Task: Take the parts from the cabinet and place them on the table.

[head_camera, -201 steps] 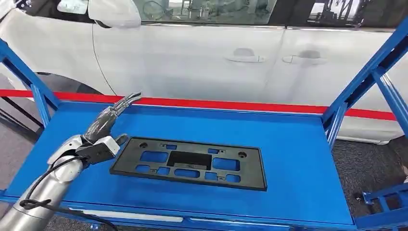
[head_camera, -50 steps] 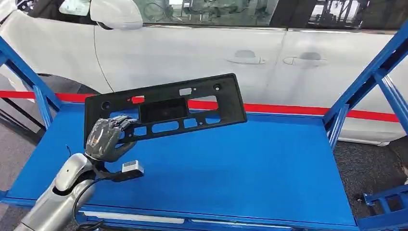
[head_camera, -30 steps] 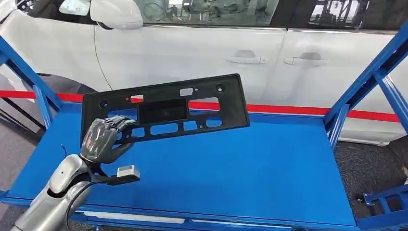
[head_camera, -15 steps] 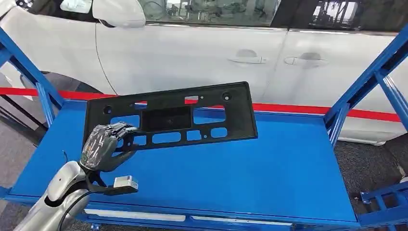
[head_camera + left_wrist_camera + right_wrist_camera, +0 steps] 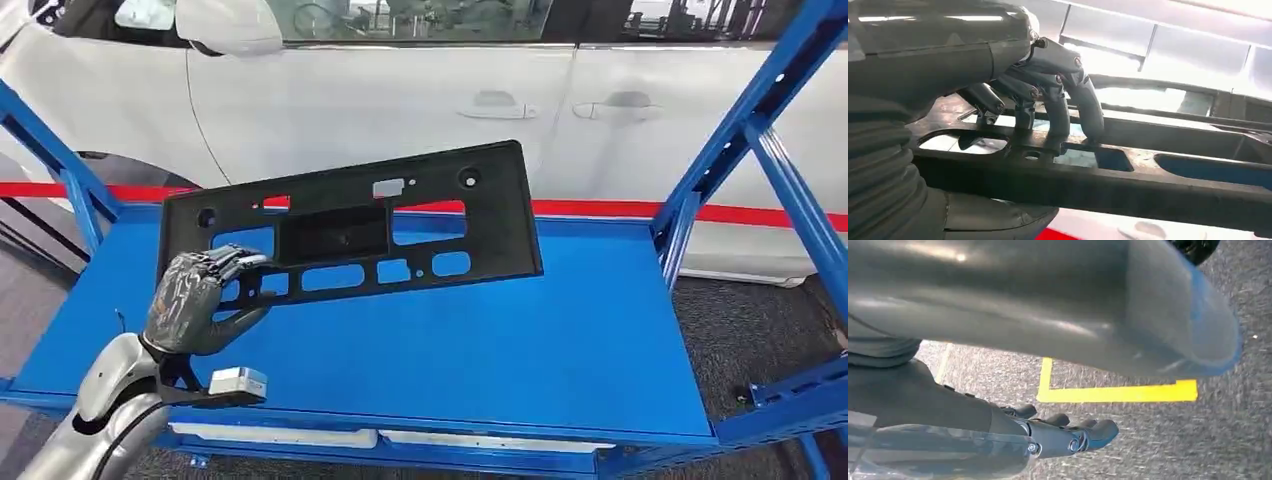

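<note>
A long black plastic part (image 5: 350, 235) with several cut-outs hangs tilted above the blue cabinet shelf (image 5: 500, 340), clear of its surface. My left hand (image 5: 190, 300) grips the part's left end, with the thumb underneath. In the left wrist view its fingers (image 5: 1068, 95) hook through a cut-out over a bar of the part (image 5: 1128, 190). My right hand (image 5: 998, 440) hangs low over the floor, its fingers stretched out, holding nothing.
A white car (image 5: 400, 110) stands close behind the cabinet, with a red stripe (image 5: 780, 215) along its foot. Slanted blue frame posts (image 5: 740, 130) rise at the shelf's right side, and another at the left. A yellow floor line (image 5: 1113, 392) lies below my right hand.
The part lay flat on the shelf 6.7 s ago; now my left hand holds it raised. Over the last second the camera shifted, and the part stays held in the air.
</note>
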You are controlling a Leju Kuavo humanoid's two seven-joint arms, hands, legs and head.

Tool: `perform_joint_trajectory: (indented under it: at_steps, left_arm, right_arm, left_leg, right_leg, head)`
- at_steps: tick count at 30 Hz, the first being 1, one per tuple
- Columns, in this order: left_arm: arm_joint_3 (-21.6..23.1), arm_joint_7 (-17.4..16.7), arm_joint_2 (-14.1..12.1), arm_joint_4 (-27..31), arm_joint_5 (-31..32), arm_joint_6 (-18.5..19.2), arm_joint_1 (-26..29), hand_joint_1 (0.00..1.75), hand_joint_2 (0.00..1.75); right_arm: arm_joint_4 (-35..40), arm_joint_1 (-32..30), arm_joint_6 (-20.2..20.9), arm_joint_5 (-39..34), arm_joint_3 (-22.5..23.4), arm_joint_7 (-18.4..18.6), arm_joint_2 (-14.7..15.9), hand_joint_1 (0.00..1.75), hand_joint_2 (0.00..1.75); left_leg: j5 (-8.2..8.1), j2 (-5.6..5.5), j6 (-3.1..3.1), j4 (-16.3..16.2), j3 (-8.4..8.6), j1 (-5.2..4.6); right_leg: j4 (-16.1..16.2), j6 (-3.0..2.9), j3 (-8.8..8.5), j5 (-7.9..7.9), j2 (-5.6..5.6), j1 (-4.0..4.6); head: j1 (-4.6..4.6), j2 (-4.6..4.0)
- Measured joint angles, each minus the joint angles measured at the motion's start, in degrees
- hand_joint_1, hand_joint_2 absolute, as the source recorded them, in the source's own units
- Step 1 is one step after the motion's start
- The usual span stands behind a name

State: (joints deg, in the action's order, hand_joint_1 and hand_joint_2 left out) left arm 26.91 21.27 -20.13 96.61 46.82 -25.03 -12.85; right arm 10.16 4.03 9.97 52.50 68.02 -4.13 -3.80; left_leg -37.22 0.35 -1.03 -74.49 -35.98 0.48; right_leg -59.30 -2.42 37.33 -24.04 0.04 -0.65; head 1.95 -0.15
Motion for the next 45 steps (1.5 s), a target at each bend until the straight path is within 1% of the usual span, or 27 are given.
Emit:
perform_joint_trajectory:
  at_steps: [3, 4, 8, 9, 10, 11, 12, 13, 14, 16, 18, 20, 24, 25, 26, 28, 29, 31, 33, 34, 35, 39, 40, 42, 43, 44, 45]
  left_arm:
    - [-0.4, 0.0, -0.1, 0.4, 0.0, 0.0, 0.1, 1.75, 1.75]
    - [-0.8, 0.0, -0.1, 0.8, 0.0, -0.1, 0.1, 1.75, 1.75]
    - [-2.6, 0.0, -0.4, 2.0, 0.0, 0.0, 1.6, 1.75, 1.75]
    - [-3.1, 0.2, -0.4, 2.3, -0.1, 0.1, 2.1, 1.75, 1.75]
    - [-3.6, 0.5, -0.4, 2.5, -0.2, 0.5, 2.5, 1.75, 1.75]
    - [-4.0, 0.8, -0.4, 3.0, -0.2, 0.7, 2.9, 1.75, 1.75]
    - [-4.4, 1.0, -0.4, 3.3, -0.3, 1.3, 3.4, 1.75, 1.75]
    - [-4.7, 1.2, -0.4, 3.5, -0.3, 1.8, 3.8, 1.75, 1.75]
    - [-5.0, 1.3, -0.4, 3.7, -0.3, 2.3, 4.2, 1.75, 1.75]
    - [-5.6, 1.4, -0.4, 4.0, -0.5, 2.9, 5.0, 1.75, 1.75]
    - [-6.3, 1.6, -0.7, 4.3, -1.5, 3.1, 5.5, 1.75, 1.75]
    - [-7.9, 2.2, -1.6, 5.1, -2.7, 2.7, 6.7, 1.75, 1.75]
    - [-9.9, 3.0, -2.9, 6.1, -3.3, 2.3, 8.3, 1.75, 1.75]
    - [-10.1, 3.0, -3.0, 6.2, -3.3, 2.2, 8.6, 1.75, 1.75]
    - [-10.3, 3.1, -3.3, 6.2, -3.4, 2.2, 8.9, 1.75, 1.75]
    - [-10.7, 3.1, -3.5, 6.2, -3.4, 2.2, 9.3, 1.75, 1.75]
    - [-10.9, 3.1, -3.5, 6.3, -3.5, 2.2, 9.5, 1.75, 1.75]
    - [-10.9, 3.1, -3.6, 6.3, -3.5, 2.2, 9.6, 1.75, 1.75]
    - [-11.0, 3.2, -3.6, 6.5, -3.6, 2.2, 9.6, 1.75, 1.75]
    - [-11.0, 3.4, -3.6, 6.7, -3.8, 2.3, 9.6, 1.75, 1.75]
    - [-11.1, 3.8, -3.6, 6.9, -4.0, 2.4, 9.5, 1.75, 1.75]
    - [-10.9, 5.8, -3.4, 6.9, -4.5, 4.4, 8.3, 1.75, 1.75]
    - [-10.3, 6.1, -3.1, 6.7, -4.5, 5.1, 7.4, 1.75, 1.75]
    - [-8.8, 6.4, -2.2, 6.3, -4.1, 6.3, 5.6, 1.75, 1.75]
    - [-8.1, 6.4, -1.8, 6.2, -4.1, 6.4, 5.2, 1.75, 1.75]
    - [-7.5, 6.4, -1.5, 6.0, -4.0, 6.5, 4.9, 1.75, 1.75]
    - [-6.9, 6.4, -1.3, 5.9, -3.8, 6.5, 4.6, 1.75, 1.75]
  right_arm:
    - [0.0, 0.0, -0.1, 0.0, 0.0, 0.0, 0.0, 0.0, 0.0]
    - [0.0, 0.0, -0.1, 0.0, 0.0, 0.0, -0.2, 0.0, 0.0]
    - [0.0, -0.2, -0.9, 0.0, 0.2, 0.7, -0.2, 0.0, 0.0]
    - [0.0, -0.4, -1.0, 0.0, 0.3, 1.0, -0.2, 0.0, 0.0]
    - [0.0, -0.4, -1.1, 0.0, 0.4, 1.2, -0.2, 0.0, 0.0]
    - [0.0, -0.5, -1.1, 0.0, 0.4, 1.6, -0.2, 0.0, 0.0]
    - [0.0, -0.7, -1.1, 0.0, 0.4, 1.8, -0.2, 0.0, 0.0]
    - [0.0, -0.7, -1.2, 0.0, 0.5, 1.9, -0.3, 0.0, 0.0]
    - [0.0, -0.7, -1.2, 0.0, 0.5, 2.1, -0.3, 0.0, 0.0]
    - [0.0, -0.7, -0.9, 0.6, 0.5, 2.3, -0.3, 0.0, 0.0]
    - [0.0, -0.6, -0.7, 1.4, 0.5, 2.2, -0.3, 0.0, 0.0]
    - [0.0, -0.2, -0.4, 2.3, 0.3, 1.8, -0.3, 0.0, 0.0]
    - [0.0, 0.0, 0.0, 2.7, -0.1, 1.8, -0.4, 0.0, 0.0]
    - [0.0, 0.1, 0.0, 2.7, -0.1, 1.8, -0.5, 0.0, 0.0]
    - [0.0, 0.2, 0.0, 2.7, -0.2, 1.8, -0.5, 0.0, 0.0]
    - [0.0, 0.2, 0.0, 2.8, -0.2, 1.8, -0.5, 0.0, 0.0]
    - [0.0, 0.2, 0.1, 2.8, -0.3, 1.8, -0.5, 0.0, 0.0]
    - [0.0, 0.2, 0.1, 2.8, -0.3, 1.8, -0.5, 0.0, 0.0]
    - [0.0, 0.2, 0.3, 3.0, -0.5, 1.5, -0.5, 0.0, 0.0]
    - [0.0, 0.4, 0.4, 3.1, -0.6, 1.2, -0.5, 0.0, 0.0]
    - [0.0, 0.4, 0.3, 3.1, -0.6, 1.2, -0.5, 0.0, 0.0]
    - [0.0, 0.0, -0.5, 1.8, -0.5, 1.3, -0.5, 0.0, 0.0]
    - [0.0, 0.0, -0.9, 1.2, -0.3, 1.6, -0.4, 0.0, 0.0]
    - [0.0, -0.3, -1.1, 0.5, 0.2, 2.5, -0.5, 0.0, 0.0]
    - [0.0, -0.4, -1.1, 0.5, 0.3, 2.8, -0.5, 0.0, 0.0]
    - [0.0, -0.4, -1.1, 0.5, 0.4, 3.1, -0.5, 0.0, 0.0]
    - [0.0, -0.5, -1.1, 0.5, 0.4, 3.3, -0.5, 0.0, 0.0]
  left_leg:
    - [5.89, -0.01, 0.77, 13.1, 8.4, -0.02]
    - [5.03, -0.05, 1.11, 17.4, 10.79, -0.26]
    - [6.78, -0.05, 1.9, 18.0, 9.91, -0.89]
    - [8.01, 0.19, 2.49, 18.9, 9.61, 0.02]
    - [8.79, 0.33, 2.73, 18.9, 8.98, -0.18]
    - [9.4, 0.34, 3.35, 18.9, 8.05, -0.18]
    - [10.05, 0.34, 3.4, 18.8, 7.16, -0.23]
    - [10.68, 0.37, 3.43, 18.7, 6.4, -0.3]
    - [11.29, 0.38, 3.38, 18.5, 5.39, -0.35]
    - [12.41, 0.39, 3.11, 17.8, 3.11, -0.38]
    - [13.09, 0.37, 2.73, 16.9, 1.34, -0.38]
    - [13.51, 0.52, 2.15, 16.0, 0.37, -0.59]
    - [15.15, 0.51, 0.77, 16.3, -0.13, -0.63]
    - [13.17, 0.24, 0.49, 15.2, -0.75, -0.28]
    - [9.62, 0.18, 0.15, 12.6, -1.8, -0.27]
    - [3.06, 0.19, -0.35, 4.6, -3.61, -0.01]
    - [1.93, 0.19, -0.55, 1.2, -3.9, 0.11]
    - [4.69, 0.19, -0.73, 0.3, -2.17, 0.27]
    - [8.94, 0.19, -0.6, 6.8, 3.32, 0.33]
    - [8.49, 0.12, -0.37, 11.7, 7.18, 0.32]
    - [6.31, 0.11, -0.03, 16.7, 10.39, -0.02]
    - [7.57, 0.2, 1.81, 17.7, 9.1, -0.17]
    - [8.43, 0.6, 2.27, 17.9, 8.31, 0.17]
    - [9.92, 0.47, 3.47, 17.9, 6.49, 0.06]
    - [10.65, 0.42, 3.49, 17.8, 5.76, -0.05]
    - [11.41, 0.45, 3.46, 17.8, 4.72, -0.19]
    - [12.16, 0.5, 3.4, 17.6, 3.67, -0.29]
  right_leg:
    - [-0.2, 0.38, 1.38, 1.25, 0.06, 0.07]
    - [-0.2, 0.72, 1.67, 1.68, 0.08, 0.2]
    - [0.9, 2.25, 1.57, 3.97, 0.09, -0.07]
    - [0.7, 2.6, 1.88, 3.73, 0.25, -0.02]
    - [-0.5, 2.86, 2.41, 0.95, 0.25, -0.04]
    - [-3.7, 2.91, 3.31, -3.18, 0.22, -0.09]
    - [-8.0, 3.07, 4.27, -6.89, 0.17, -0.23]
    - [-12.1, 3.23, 5.05, -9.3, 0.17, -0.23]
    - [-15.3, 3.36, 5.41, -9.95, 0.17, -0.23]
    - [-15.5, 3.37, 3.06, -6.38, 0.17, -0.21]
    - [-7.9, 2.94, -3.36, -3.58, 0.16, -0.19]
    - [1.3, 2.14, -9.36, -6.82, 0.27, 0.34]
    - [1.8, 0.81, -8.31, -5.56, -0.02, 0.23]
    - [1.9, 0.4, -7.76, -4.9, -0.22, 0.06]
    - [1.9, -0.02, -7.01, -4.3, -0.33, 0.02]
    - [1.8, -0.24, -5.45, -3.04, -0.5, 0.1]
    - [1.7, -0.24, -4.53, -2.37, -0.5, 0.14]
    - [1.4, -0.11, -2.64, -1.15, -0.51, 0.14]
    - [0.8, 0.27, -0.63, -0.08, -0.49, 0.07]
    - [0.3, 0.54, -0.11, 0.36, -0.45, 0.07]
    - [0.0, 0.94, 0.4, 0.71, -0.32, 0.39]
    - [0.8, 2.52, 0.88, 3.17, -0.39, 0.47]
    - [0.0, 2.73, 1.43, 1.72, 0.0, 0.03]
    - [-5.6, 2.91, 3.33, -5.81, 0.01, 0.05]
    - [-9.7, 3.02, 4.25, -8.96, 0.01, 0.05]
    - [-13.6, 3.12, 4.95, -10.69, 0.0, 0.05]
    - [-16.1, 3.13, 4.97, -10.33, 0.0, 0.05]
  head:
    - [0.02, 0.0]
    - [0.02, 0.0]
    - [0.0, 0.0]
    - [0.0, 0.0]
    - [-0.02, 0.0]
    - [0.0, 0.0]
    - [-0.02, 0.0]
    - [0.0, 0.0]
    - [0.0, 0.0]
    - [0.0, 0.0]
    - [0.0, 0.0]
    - [0.02, 0.0]
    - [-0.02, 0.0]
    - [0.02, 0.0]
    - [0.0, 0.0]
    - [0.0, 0.0]
    - [0.0, 0.0]
    - [0.0, 0.0]
    - [0.02, 0.0]
    - [0.02, 0.0]
    - [0.0, 0.0]
    - [-0.02, 0.0]
    - [0.02, 0.0]
    - [0.0, 0.0]
    - [-0.02, 0.0]
    - [-0.02, 0.0]
    - [0.0, 0.0]
